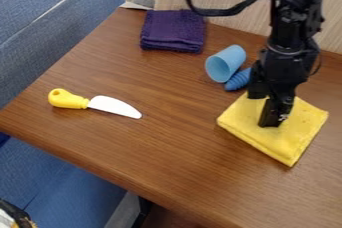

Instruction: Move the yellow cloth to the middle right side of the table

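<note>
The black gripper (264,109) hangs over the folded yellow cloth (285,139), its fingers close together. The cloth lies flat at the right side of the wooden surface (167,149), nearer the camera than the light-blue cup (224,64), which rests on its side.

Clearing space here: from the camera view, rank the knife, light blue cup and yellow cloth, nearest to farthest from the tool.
1. Yellow cloth, right at the tool.
2. Light blue cup, toward the picture's upper left.
3. Knife, out on the picture's left side.
</note>
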{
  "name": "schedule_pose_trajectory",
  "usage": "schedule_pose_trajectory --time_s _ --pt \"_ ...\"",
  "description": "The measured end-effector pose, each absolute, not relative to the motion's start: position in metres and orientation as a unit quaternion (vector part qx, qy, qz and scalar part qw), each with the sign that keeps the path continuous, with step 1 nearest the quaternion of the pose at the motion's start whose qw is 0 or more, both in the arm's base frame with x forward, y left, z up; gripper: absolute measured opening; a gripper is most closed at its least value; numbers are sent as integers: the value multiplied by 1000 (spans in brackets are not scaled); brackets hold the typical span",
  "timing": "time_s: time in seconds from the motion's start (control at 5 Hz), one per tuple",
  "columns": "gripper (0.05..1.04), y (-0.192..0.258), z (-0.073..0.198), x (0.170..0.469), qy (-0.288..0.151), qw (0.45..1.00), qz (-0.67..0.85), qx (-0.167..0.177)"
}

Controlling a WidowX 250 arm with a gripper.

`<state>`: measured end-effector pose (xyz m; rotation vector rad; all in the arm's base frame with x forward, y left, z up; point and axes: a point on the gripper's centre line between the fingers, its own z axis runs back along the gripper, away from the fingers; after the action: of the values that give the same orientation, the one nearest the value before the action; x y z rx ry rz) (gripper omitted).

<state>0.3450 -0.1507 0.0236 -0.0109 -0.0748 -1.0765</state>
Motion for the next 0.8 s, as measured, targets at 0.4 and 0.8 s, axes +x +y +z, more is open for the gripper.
schedule_pose_trajectory --time_s 0.4,0.8 --pt "999 -154 24 345 -36 856 -516 -5" --pt "998 -151 30 341 -33 861 -508 0"
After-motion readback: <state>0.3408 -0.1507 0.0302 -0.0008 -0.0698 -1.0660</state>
